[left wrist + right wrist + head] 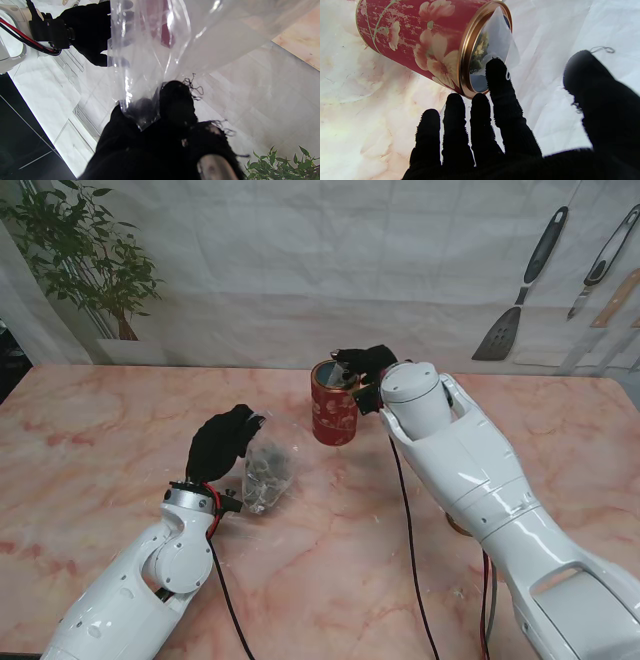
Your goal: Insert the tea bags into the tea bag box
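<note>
A red floral tea tin (335, 415) stands upright at the middle of the table (90, 450). My right hand (362, 367) hovers over its open mouth with its fingers spread. In the right wrist view a white tea bag (497, 37) sits half inside the tin (415, 42), and the index fingertip (496, 70) touches it while the thumb stays apart. My left hand (220, 442) pinches the top of a clear plastic bag (267, 465) holding dark tea bags, to the left of the tin. In the left wrist view the bag (160, 50) fills most of the picture above the hand (162, 140).
A potted plant (80, 260) stands at the far left behind the table. Kitchen utensils (520, 310) hang on the backdrop at the far right. Black and red cables (410, 540) trail along both arms over the marble top.
</note>
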Motion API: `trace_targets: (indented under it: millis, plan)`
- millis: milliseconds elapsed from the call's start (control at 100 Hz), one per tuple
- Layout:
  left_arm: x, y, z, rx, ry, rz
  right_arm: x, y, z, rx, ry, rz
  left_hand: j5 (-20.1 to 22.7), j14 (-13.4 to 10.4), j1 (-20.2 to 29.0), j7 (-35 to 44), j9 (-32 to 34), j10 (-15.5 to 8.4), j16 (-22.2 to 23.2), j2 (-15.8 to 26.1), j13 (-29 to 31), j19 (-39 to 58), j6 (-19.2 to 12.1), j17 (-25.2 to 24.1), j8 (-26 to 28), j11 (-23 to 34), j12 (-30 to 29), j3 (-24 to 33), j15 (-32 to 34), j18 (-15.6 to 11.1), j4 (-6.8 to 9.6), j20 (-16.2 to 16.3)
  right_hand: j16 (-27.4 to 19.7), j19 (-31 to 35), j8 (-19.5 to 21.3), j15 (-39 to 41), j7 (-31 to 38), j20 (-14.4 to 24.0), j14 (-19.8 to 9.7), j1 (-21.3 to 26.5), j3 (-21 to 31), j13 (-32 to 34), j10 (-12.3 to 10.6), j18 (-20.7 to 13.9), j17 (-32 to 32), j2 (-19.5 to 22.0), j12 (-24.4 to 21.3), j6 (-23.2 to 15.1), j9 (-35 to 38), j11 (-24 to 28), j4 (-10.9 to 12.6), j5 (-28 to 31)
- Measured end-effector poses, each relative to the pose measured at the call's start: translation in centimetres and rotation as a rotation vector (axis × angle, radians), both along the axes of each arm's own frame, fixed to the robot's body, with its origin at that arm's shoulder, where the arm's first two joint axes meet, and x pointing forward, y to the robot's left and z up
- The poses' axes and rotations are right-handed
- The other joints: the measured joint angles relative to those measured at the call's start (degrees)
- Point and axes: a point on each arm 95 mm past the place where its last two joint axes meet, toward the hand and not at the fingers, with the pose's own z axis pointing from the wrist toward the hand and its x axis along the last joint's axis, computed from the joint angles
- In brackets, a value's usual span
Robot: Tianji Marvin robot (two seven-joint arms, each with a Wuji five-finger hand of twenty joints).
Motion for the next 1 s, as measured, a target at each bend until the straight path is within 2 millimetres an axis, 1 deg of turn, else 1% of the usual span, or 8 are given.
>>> trace_targets:
  millis: [240, 300, 310, 330, 560, 660, 820, 1000]
  plan:
    - [-0.01, -0.05, -0.01, 0.0, 0.0, -0.001, 0.0, -0.17, 0.16, 0.01, -0.006, -0.018, 0.0, 0.0, 0.0, 0.0, 0.0, 0.0, 0.0, 0.0, 0.0, 0.0, 0.0, 0.0, 0.0, 0.0, 0.0, 0.0, 0.0, 0.0, 0.0, 0.0, 0.48, -0.04, -1.44, 0.0, -4.07, 0.0, 0.0, 0.29, 0.28, -0.01, 0.02, 0.0, 0.0, 0.01, 0.61, -0.06, -0.01, -0.01, 0.0, -0.69]
    - [0.0, -0.07, -0.03, 0.0, 0.001, -0.002, 0.02, -0.18, 0.21, 0.008, -0.013, -0.03, 0.0, 0.0, 0.0, 0.0, 0.0, 0.0, 0.0, 0.0, 0.0, 0.0, 0.0, 0.0, 0.0, 0.0, 0.0, 0.0, 0.0, 0.0, 0.0, 0.0, 0.57, -0.04, -1.45, 0.0, -4.14, 0.04, 0.0, 2.34, 1.72, -0.01, 0.02, 0.0, 0.0, 0.01, 0.71, -0.21, -0.01, 0.09, 0.02, -0.7]
    - [0.0, -0.07, -0.03, 0.0, 0.001, -0.002, 0.03, -0.18, 0.22, 0.007, -0.015, -0.034, 0.0, 0.0, 0.0, 0.0, 0.0, 0.0, 0.0, 0.0, 0.0, 0.0, 0.0, 0.0, 0.0, 0.0, 0.0, 0.0, 0.0, 0.0, 0.0, 0.0, 0.57, -0.04, -1.45, 0.0, -4.14, 0.05, 0.0, 2.57, 3.13, -0.01, 0.02, 0.0, 0.0, 0.01, 0.72, -0.21, -0.01, 0.1, 0.02, -0.7]
    - [0.0, -0.08, -0.04, 0.0, 0.001, -0.002, 0.04, -0.18, 0.24, 0.005, -0.019, -0.042, 0.0, 0.0, 0.0, 0.0, 0.0, 0.0, 0.0, 0.0, 0.0, 0.0, 0.0, 0.0, 0.0, 0.0, 0.0, 0.0, 0.0, 0.0, 0.0, 0.0, 0.58, -0.04, -1.45, 0.03, -4.14, 0.07, 0.0, 3.24, 2.66, -0.01, 0.02, 0.01, 0.0, -0.01, 0.72, -0.21, -0.01, 0.12, 0.06, -0.7]
    - [0.0, -0.11, -0.07, 0.001, 0.001, -0.005, 0.18, 0.22, 0.2, 0.011, -0.021, -0.065, 0.0, 0.0, 0.0, 0.0, 0.0, 0.0, 0.0, 0.0, 0.0, 0.0, 0.0, 0.0, 0.0, 0.0, 0.0, 0.0, 0.0, 0.0, 0.0, 0.0, 0.58, -0.03, -1.86, 0.2, -5.47, 0.09, 0.0, 3.03, 3.01, -0.01, -0.03, 0.02, 0.0, -0.01, 0.75, -0.33, 0.0, 0.16, 0.06, -3.44]
    - [-0.01, -0.06, -0.08, 0.002, 0.001, -0.003, 0.23, 0.39, 0.22, 0.021, -0.015, -0.059, 0.0, 0.0, 0.0, 0.01, 0.0, 0.0, 0.0, 0.0, 0.0, 0.0, 0.0, 0.0, 0.0, 0.0, 0.0, 0.0, 0.0, 0.0, 0.0, 0.0, 0.58, -0.03, -4.16, 0.2, -9.67, 0.09, 0.0, 2.23, 3.17, -0.01, -0.05, 0.02, 0.0, -0.01, 0.75, -0.33, -0.76, 0.18, 0.06, -6.53]
    - [-0.01, -0.05, -0.07, 0.001, 0.001, -0.003, 0.25, 0.55, 0.3, 0.038, -0.01, -0.051, 0.0, 0.0, 0.0, 0.01, 0.0, 0.0, 0.0, 0.0, 0.0, 0.0, 0.0, 0.0, 0.0, 0.0, 0.0, 0.0, 0.0, 0.0, 0.0, 0.0, 0.59, -0.03, -7.37, 0.22, -16.08, 0.08, 0.0, 1.49, 3.17, -0.82, -0.07, 0.02, -0.01, 0.03, 0.76, -0.33, -2.12, 0.18, 0.06, -8.28]
    - [-0.01, -0.02, -0.05, 0.002, 0.001, -0.003, 0.29, 0.77, 0.4, 0.027, -0.001, -0.008, 0.0, 0.0, 0.0, 0.01, 0.0, 0.0, 0.0, 0.0, 0.0, 0.0, 0.0, 0.0, 0.0, 0.0, 0.0, 0.0, 0.0, 0.0, 0.0, 0.0, 1.21, -0.25, -9.92, 0.23, -22.39, 0.07, 0.0, 0.8, -0.03, -1.43, -0.07, 0.02, -0.02, 0.04, 1.29, -1.6, -3.0, 0.16, 0.06, -12.96]
